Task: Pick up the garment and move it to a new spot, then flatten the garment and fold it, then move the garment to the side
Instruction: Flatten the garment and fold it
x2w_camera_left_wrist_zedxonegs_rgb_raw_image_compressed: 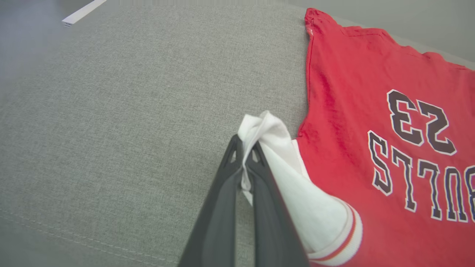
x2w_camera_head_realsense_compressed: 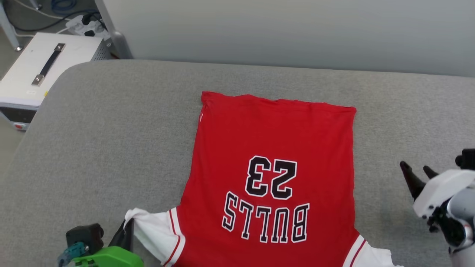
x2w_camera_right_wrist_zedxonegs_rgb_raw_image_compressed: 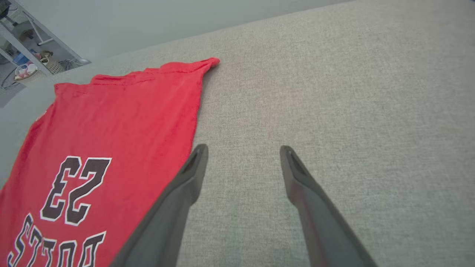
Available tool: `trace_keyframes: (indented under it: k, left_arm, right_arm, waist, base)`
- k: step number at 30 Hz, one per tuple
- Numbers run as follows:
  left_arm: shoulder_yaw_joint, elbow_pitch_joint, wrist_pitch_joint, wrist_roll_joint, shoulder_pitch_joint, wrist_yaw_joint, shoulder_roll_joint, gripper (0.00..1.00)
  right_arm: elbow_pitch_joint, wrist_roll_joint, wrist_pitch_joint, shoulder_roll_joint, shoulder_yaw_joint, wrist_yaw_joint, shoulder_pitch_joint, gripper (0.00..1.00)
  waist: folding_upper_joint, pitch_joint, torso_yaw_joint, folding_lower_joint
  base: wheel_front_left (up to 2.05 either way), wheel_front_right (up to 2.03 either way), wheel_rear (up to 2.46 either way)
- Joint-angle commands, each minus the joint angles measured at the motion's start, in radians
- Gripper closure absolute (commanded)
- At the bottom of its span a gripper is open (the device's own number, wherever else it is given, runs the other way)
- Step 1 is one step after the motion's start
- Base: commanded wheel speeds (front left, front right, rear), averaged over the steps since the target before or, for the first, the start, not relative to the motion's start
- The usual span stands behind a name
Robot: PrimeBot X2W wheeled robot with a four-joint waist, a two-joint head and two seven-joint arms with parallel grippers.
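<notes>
The red jersey (x2w_camera_head_realsense_compressed: 274, 133) is lying flat on the grey woven surface (x2w_camera_head_realsense_compressed: 111, 129). The left hand (x2w_camera_left_wrist_zedxonegs_rgb_raw_image_compressed: 245, 154) is pinching its bunched white sleeve (x2w_camera_left_wrist_zedxonegs_rgb_raw_image_compressed: 293, 174), and the right hand (x2w_camera_right_wrist_zedxonegs_rgb_raw_image_compressed: 243, 150) is hovering alongside, spread wide.

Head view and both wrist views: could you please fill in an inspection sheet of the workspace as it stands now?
Surface: grey fabric surface, smooth, with a stitched seam near one edge.
Job's things: garment spread flat, print up, hem away from the robot; one white sleeve bunched at its tip.
Clutter: nothing seen on the surface.
Grippers: left gripper shut on the sleeve's tip; right gripper open over bare surface beside the garment's edge.
Cables: cables and a power strip on the floor beyond the surface.
Surroundings: white box with a black handle by the far left corner; grey wall behind.
</notes>
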Motion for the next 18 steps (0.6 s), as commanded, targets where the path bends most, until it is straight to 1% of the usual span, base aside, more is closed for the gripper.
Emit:
trace_keyframes:
  k: [1, 6, 12, 16, 18]
  left_arm:
    - [-0.011, -0.015, -0.006, 0.015, -0.032, 0.005, -0.007, 1.0]
    - [-0.053, -0.049, -0.009, 0.048, -0.097, -0.001, -0.028, 1.0]
    - [-0.096, -0.068, -0.026, 0.073, -0.165, -0.017, -0.062, 1.0]
    - [-0.117, -0.078, -0.044, 0.084, -0.201, -0.029, -0.081, 1.0]
    - [-0.125, -0.078, -0.054, 0.088, -0.215, -0.035, -0.09, 1.0]
  right_arm:
    - [0.03, 0.016, 0.029, -0.015, 0.0, -0.001, -0.058, 0.0]
    - [0.157, 0.058, 0.199, -0.075, 0.006, -0.001, -0.264, 0.0]
    - [0.263, 0.056, 0.402, -0.125, 0.02, -0.001, -0.477, 0.0]
    - [0.298, 0.038, 0.493, -0.141, 0.034, -0.001, -0.594, 0.0]
    - [0.305, 0.022, 0.516, -0.149, 0.05, -0.001, -0.64, 0.0]
  waist:
    - [0.0, 0.063, 0.059, 0.0001]
    - [0.0, 0.137, 0.117, 0.0001]
    - [0.0, 0.23, 0.182, 0.0001]
    - [0.0, 0.287, 0.215, 0.0001]
    - [0.0, 0.312, 0.228, 0.0001]
  base:
    - [0.0, 0.0, 0.0]
    - [0.0, 0.0, 0.0]
    - [0.0, 0.0, 0.0]
    - [0.0, 0.0, 0.0]
    - [0.0, 0.0, 0.0]
